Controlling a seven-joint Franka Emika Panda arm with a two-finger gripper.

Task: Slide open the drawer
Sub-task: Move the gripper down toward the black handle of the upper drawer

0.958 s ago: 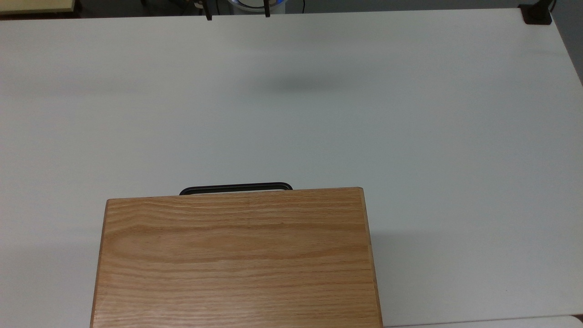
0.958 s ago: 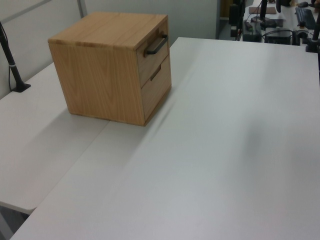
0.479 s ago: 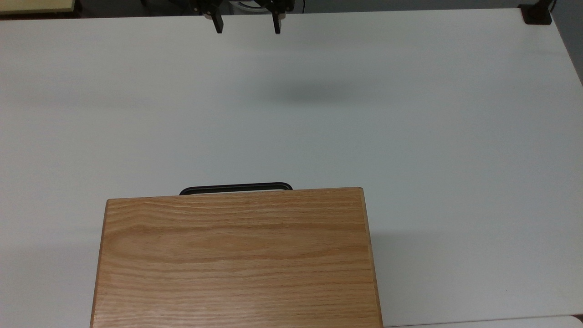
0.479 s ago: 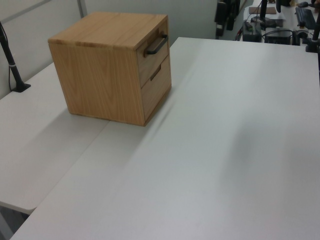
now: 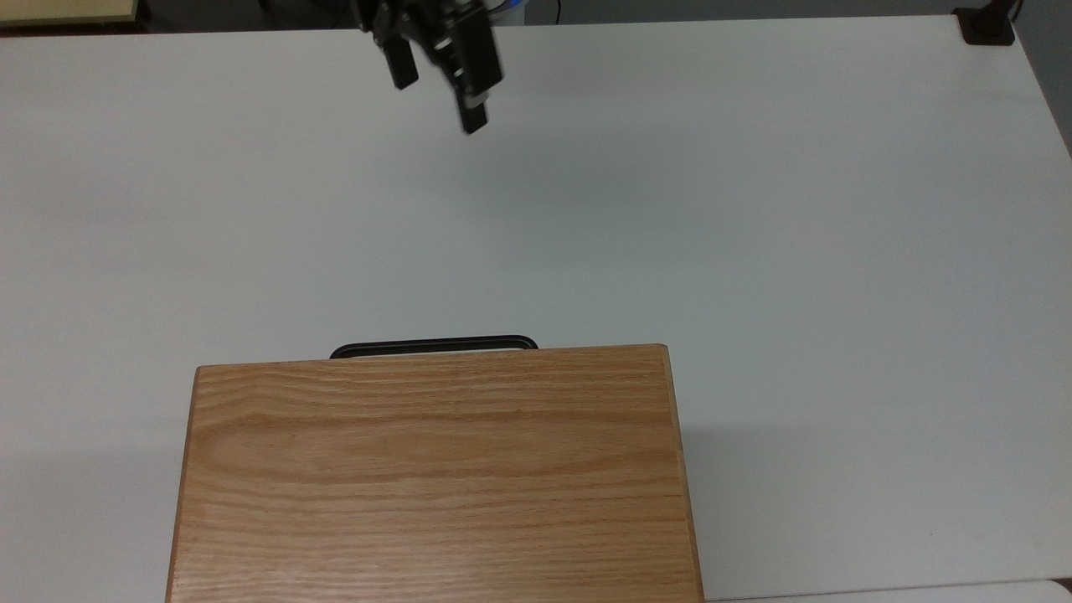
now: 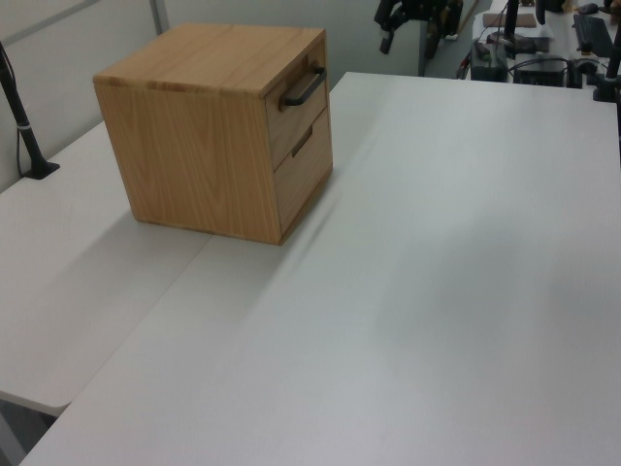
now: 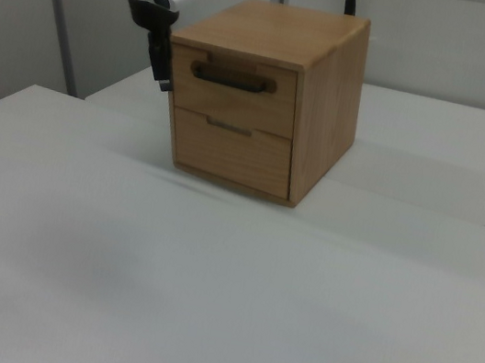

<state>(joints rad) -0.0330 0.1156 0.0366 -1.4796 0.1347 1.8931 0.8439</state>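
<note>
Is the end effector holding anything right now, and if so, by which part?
Nothing is held. The end effector hangs open above the white table, well apart from the light oak drawer's thin black bar handle.

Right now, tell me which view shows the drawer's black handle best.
The right view: it faces the cabinet front, so the whole handle shows across the shut top drawer. The left view shows the handle at an angle from the side. The top view shows it as a thin black strip past the cabinet top.

Bright even light, soft shadows, slight blur
</note>
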